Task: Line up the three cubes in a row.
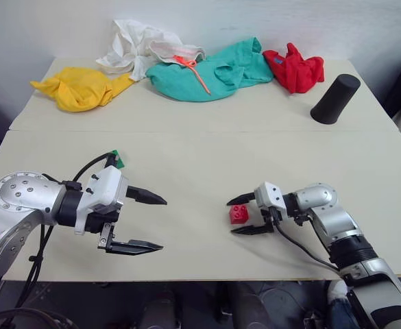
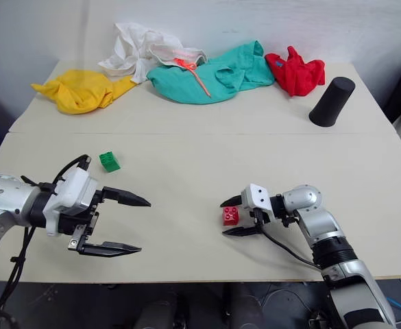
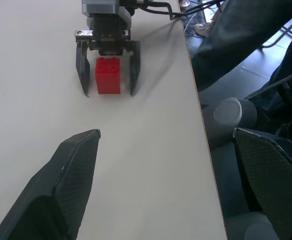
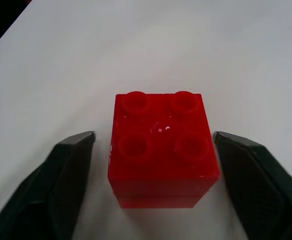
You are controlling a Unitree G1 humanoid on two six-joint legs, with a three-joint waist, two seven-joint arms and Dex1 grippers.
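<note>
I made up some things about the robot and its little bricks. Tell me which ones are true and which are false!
1. The red brick sits on the table between the right pincer's open fingers. True.
2. The left pincer is squeezing the green brick. False: it is open and empty, and the green brick lies apart on the table.
3. The black cylinder stands near the red cloth. True.
4. The red brick is stacked on the green one. False: they lie far apart.
</note>
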